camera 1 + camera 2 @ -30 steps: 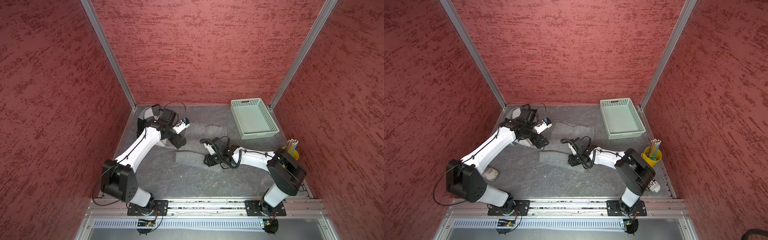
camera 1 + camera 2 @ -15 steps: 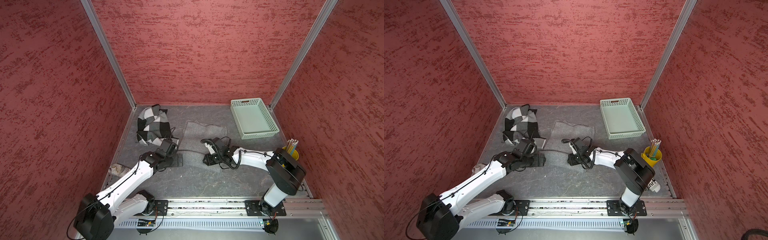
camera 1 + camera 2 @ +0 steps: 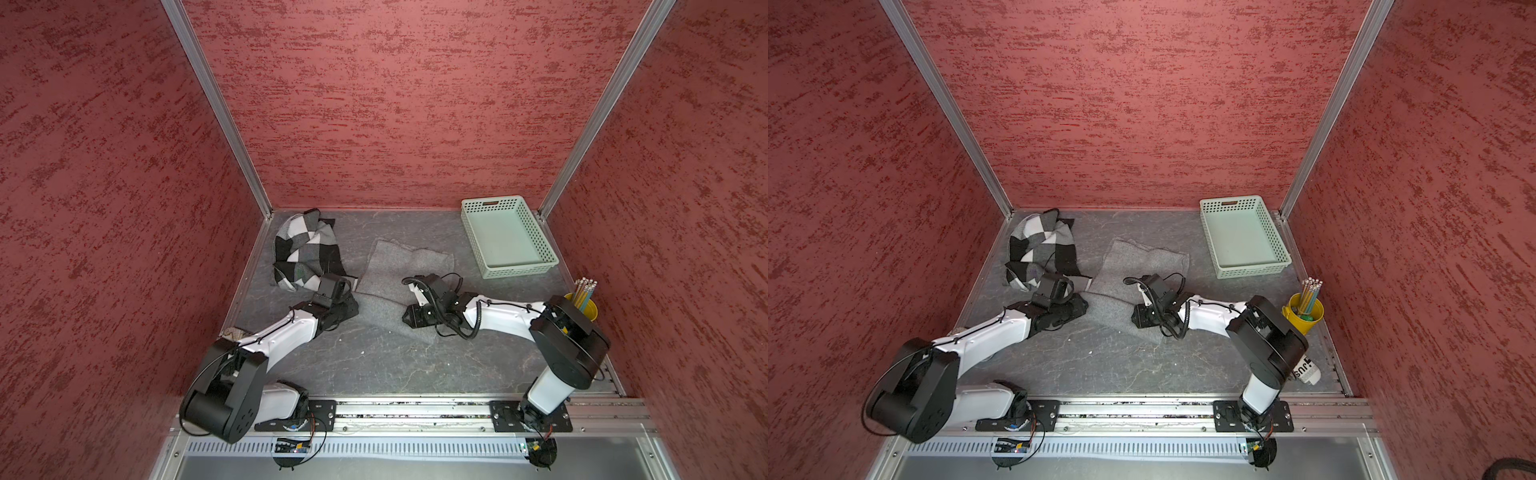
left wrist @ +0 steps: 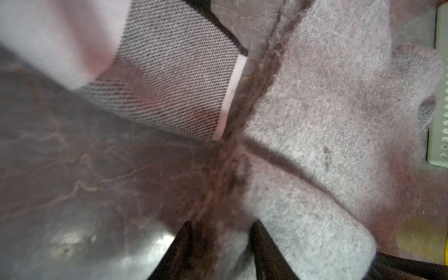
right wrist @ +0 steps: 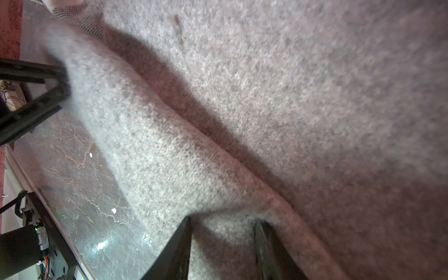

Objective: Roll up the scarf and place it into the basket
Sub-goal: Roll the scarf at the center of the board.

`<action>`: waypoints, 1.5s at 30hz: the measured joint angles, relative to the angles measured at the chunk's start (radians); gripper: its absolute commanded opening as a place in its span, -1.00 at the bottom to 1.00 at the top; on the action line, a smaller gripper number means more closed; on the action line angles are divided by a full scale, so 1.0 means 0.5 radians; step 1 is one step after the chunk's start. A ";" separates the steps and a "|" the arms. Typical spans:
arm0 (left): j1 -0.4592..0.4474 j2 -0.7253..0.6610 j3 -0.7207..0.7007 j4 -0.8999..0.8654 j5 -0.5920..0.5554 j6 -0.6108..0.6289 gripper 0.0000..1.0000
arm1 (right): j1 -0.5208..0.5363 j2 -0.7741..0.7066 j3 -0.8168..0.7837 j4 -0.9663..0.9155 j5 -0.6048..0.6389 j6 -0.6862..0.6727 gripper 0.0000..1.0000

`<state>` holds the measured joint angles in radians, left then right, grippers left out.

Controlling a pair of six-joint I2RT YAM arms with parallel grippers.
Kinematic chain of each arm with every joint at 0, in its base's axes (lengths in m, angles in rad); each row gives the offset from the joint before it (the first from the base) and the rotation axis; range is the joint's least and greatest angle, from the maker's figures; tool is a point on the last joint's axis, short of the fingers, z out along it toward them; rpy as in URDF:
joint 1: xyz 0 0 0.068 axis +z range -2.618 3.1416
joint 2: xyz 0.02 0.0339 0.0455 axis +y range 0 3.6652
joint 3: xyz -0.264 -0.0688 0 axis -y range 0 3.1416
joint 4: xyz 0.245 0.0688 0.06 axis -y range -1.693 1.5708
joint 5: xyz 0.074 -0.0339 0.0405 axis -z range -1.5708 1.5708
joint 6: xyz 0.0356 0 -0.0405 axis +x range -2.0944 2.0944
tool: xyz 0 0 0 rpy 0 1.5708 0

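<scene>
Since the scarf (image 3: 405, 270) lies central on the tabletop (image 3: 374, 365) with its near edge folded over, we log the roll as barely begun; the basket (image 3: 515, 270) stands empty at its 2 o'clock, well apart. Our right pincer (image 5: 223, 230) is part-closed, astride the fold's 3 o'clock end. Our left pincer (image 4: 221, 232) has jaws astride the 9 o'clock edge; gripped or not, we cannot tell. Soft, light, fuzzy knit: we expect it to slump and unroll. Both fold ends look the best hold.

Both top views are bright, even and sharp, with a pale sheen on the dark grey marbled tabletop (image 3: 395, 384) at 6 o'clock. Both wrist views are blurred and pink-tinted, with glare off that tabletop.
</scene>
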<state>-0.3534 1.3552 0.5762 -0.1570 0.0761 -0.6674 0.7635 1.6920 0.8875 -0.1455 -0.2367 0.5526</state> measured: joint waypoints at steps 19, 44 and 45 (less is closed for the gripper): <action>0.001 0.705 0.685 0.312 0.170 0.269 -1.00 | 0.286 -0.320 0.134 -0.252 0.748 -0.348 0.35; 0.060 0.806 0.772 0.243 0.293 0.339 -0.13 | 0.448 0.385 0.297 -0.156 1.537 -0.829 -0.50; 0.074 0.786 0.772 0.223 0.294 0.345 0.08 | 0.442 0.385 0.298 -0.158 1.512 -0.816 -0.60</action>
<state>-0.3164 1.7481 0.9623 -0.0456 0.2230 -0.4950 0.9844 1.8843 1.0367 -0.2245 0.5194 0.1448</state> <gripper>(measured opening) 0.412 0.279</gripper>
